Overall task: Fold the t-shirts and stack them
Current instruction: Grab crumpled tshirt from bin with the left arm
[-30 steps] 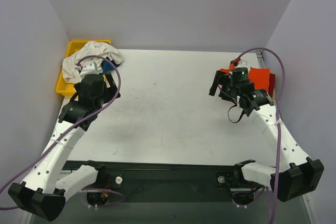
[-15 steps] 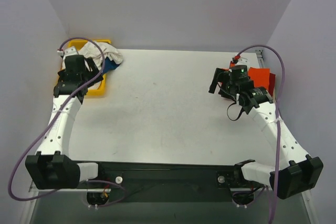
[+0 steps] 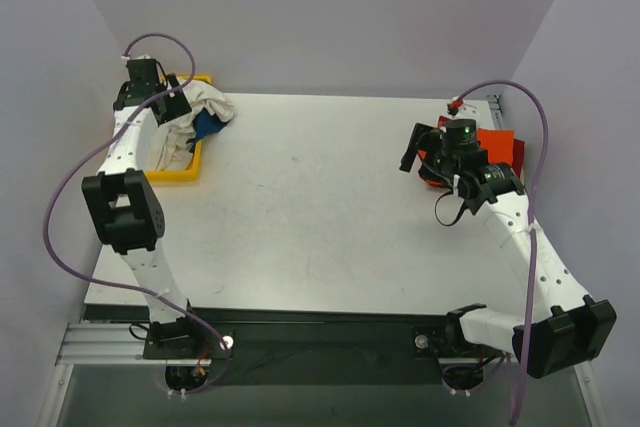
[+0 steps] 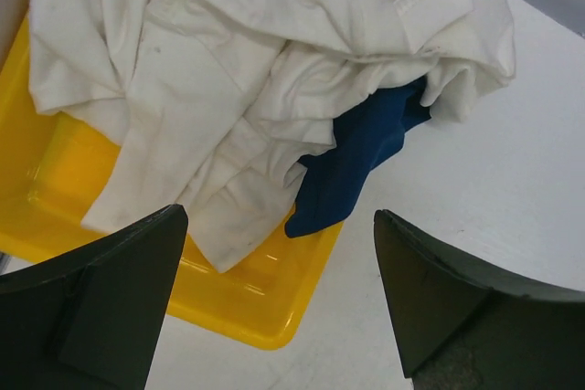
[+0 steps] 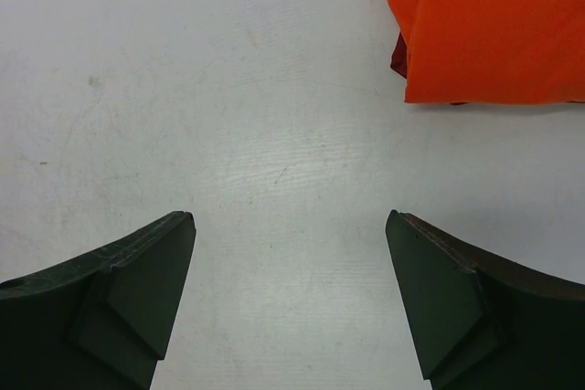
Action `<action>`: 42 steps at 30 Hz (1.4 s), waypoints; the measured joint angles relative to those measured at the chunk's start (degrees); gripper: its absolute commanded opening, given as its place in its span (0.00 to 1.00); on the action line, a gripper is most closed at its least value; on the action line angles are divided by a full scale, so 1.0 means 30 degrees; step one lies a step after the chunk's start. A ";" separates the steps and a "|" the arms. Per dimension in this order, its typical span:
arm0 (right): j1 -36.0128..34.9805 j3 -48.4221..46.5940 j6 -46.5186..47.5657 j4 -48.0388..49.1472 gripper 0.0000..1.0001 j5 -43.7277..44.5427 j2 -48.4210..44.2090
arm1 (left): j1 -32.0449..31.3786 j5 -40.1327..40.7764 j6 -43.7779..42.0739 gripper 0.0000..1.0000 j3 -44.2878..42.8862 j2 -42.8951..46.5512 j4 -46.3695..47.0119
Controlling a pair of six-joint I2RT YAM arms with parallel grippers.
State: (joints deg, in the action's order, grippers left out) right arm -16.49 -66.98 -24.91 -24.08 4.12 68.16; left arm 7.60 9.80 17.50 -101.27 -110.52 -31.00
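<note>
Left gripper [image 4: 279, 218]: jaws wide, empty, hovering over the yellow bin [image 4: 265, 312]. The dark blue t-shirt [image 4: 352, 157] has its tail right under the jaw gap, long axis slanting ahead-right. The off-white t-shirt [image 4: 228, 70] is heaped ahead and left. The left arm is the nearer 1 for this pile. Right gripper [image 5: 291, 221]: also open, empty, over the table [image 5: 228, 89], with the orange-red t-shirt [image 5: 494, 25] ahead-right, apart. Versus 1 s ago, the left arm has swung from the bin's near side to above it; the right has barely shifted.
</note>
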 measured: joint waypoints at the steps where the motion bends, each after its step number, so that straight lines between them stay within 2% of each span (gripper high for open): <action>1: 0.0036 -0.0022 -0.0007 0.0007 0.89 -0.0022 0.0007 | 0.0000 -0.0109 -0.0102 0.94 -0.0852 -0.0765 -0.0204; 9: 0.0743 -0.0532 0.0029 -0.0073 0.90 -0.0204 0.0306 | -0.0015 -0.0270 -0.0561 0.89 -0.5931 -0.5340 -0.1596; 14: 0.1122 -0.1013 0.0233 -0.0240 0.90 -0.0211 0.0641 | -0.0007 -0.0270 -0.0503 0.88 -0.7286 -0.6812 -0.2259; 19: 0.1275 -0.1501 0.0459 -0.0503 0.90 -0.0168 0.0787 | -0.0007 -0.0364 -0.0226 0.80 -0.7730 -0.7934 -0.2820; 21: 0.1355 -0.1588 0.0546 -0.0568 0.90 -0.0146 0.0780 | 0.0000 -0.0357 -0.0058 0.68 -0.7745 -0.8247 -0.2892; 22: 0.1377 -0.1603 0.0612 -0.0627 0.90 -0.0124 0.0780 | 0.0007 -0.0357 0.0007 0.60 -0.7745 -0.8371 -0.2900; 23: 0.1392 -0.1603 0.0648 -0.0699 0.90 -0.0087 0.0780 | 0.0015 -0.0372 0.0022 0.46 -0.7745 -0.8466 -0.2900; 24: 0.1443 -0.1603 0.0678 -0.0794 0.90 -0.0051 0.0780 | 0.0029 -0.0372 0.0087 0.39 -0.7752 -0.8531 -0.2907; 26: 0.1494 -0.1603 0.0743 -0.1013 0.90 0.0015 0.0736 | 0.0095 -0.0364 0.0124 0.29 -0.7774 -0.8612 -0.2973; 27: 0.1494 -0.1603 0.0758 -0.1100 0.90 0.0058 0.0692 | 0.0138 -0.0364 0.0131 0.19 -0.7781 -0.8626 -0.2980; 29: 0.1508 -0.1603 0.0758 -0.1202 0.90 0.0073 0.0583 | 0.0328 -0.0372 0.0270 0.12 -0.7781 -0.8633 -0.2973; 31: 0.1515 -0.1603 0.0750 -0.1202 0.90 0.0066 0.0503 | 0.0576 -0.0430 0.0350 0.00 -0.7781 -0.8633 -0.2914; 38: 0.1523 -0.1603 0.0743 -0.1202 0.90 0.0058 0.0495 | 0.1311 -0.0816 0.0219 0.00 -0.7781 -0.8196 -0.2871; 42: 0.1523 -0.1603 0.0729 -0.1202 0.90 0.0044 0.0495 | 0.1435 -0.0991 -0.0029 0.00 -0.7752 -0.6543 -0.2820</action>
State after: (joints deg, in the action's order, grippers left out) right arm -11.92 -71.79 -22.72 -27.68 4.25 69.65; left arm 11.90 6.83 17.41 -124.53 -130.15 -39.46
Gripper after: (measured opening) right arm 0.900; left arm 0.052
